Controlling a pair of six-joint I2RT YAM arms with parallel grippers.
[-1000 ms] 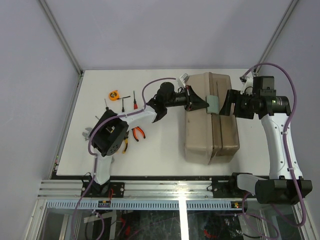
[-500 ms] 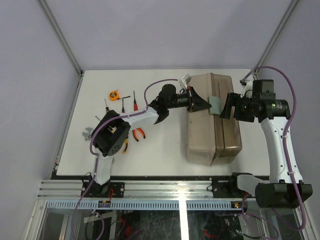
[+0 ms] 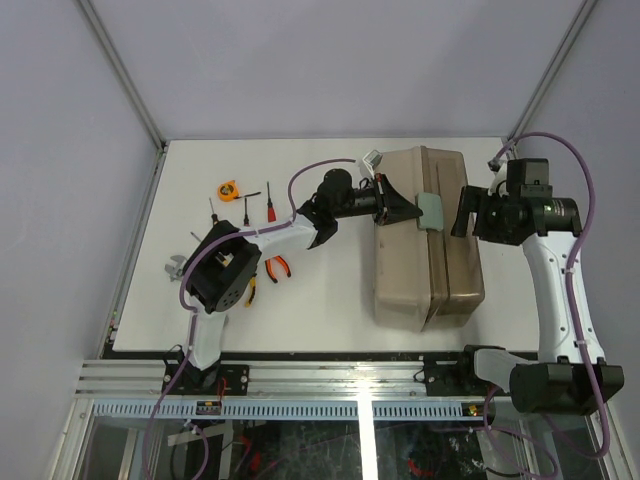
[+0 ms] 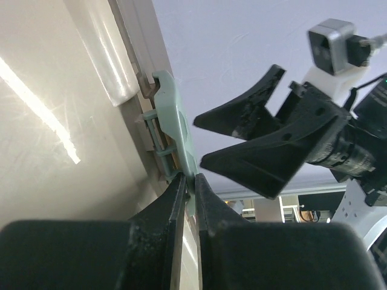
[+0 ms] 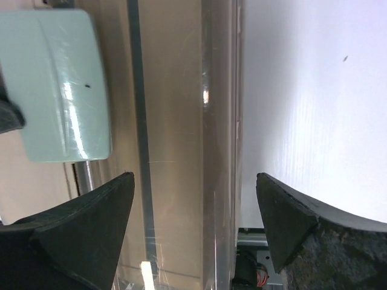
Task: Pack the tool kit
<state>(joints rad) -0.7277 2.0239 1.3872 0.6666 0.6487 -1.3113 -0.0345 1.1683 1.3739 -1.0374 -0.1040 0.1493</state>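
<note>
The beige toolbox (image 3: pixel 410 270) with its translucent brown lid (image 3: pixel 462 262) stands on edge at the table's right. My left gripper (image 3: pixel 413 210) is shut on the green latch (image 3: pixel 430 210), which also shows in the left wrist view (image 4: pixel 175 130) and the right wrist view (image 5: pixel 60 87). My right gripper (image 3: pixel 462 212) is open just right of the latch, over the lid (image 5: pixel 175 121), holding nothing. Orange tape measure (image 3: pixel 229 189), screwdrivers (image 3: pixel 270 203) and orange-handled pliers (image 3: pixel 277 265) lie on the table at left. The pink handle is not visible.
The white table (image 3: pixel 320 310) ends at a metal rail along the near edge. A small silver tool (image 3: pixel 176 266) lies near the left edge. The left arm's purple cable (image 3: pixel 300 172) arcs above the tools.
The toolbox shifted slightly right between one second and half a second ago. My right gripper has drawn back a little to the right from the latch. My left gripper stays on the latch.
</note>
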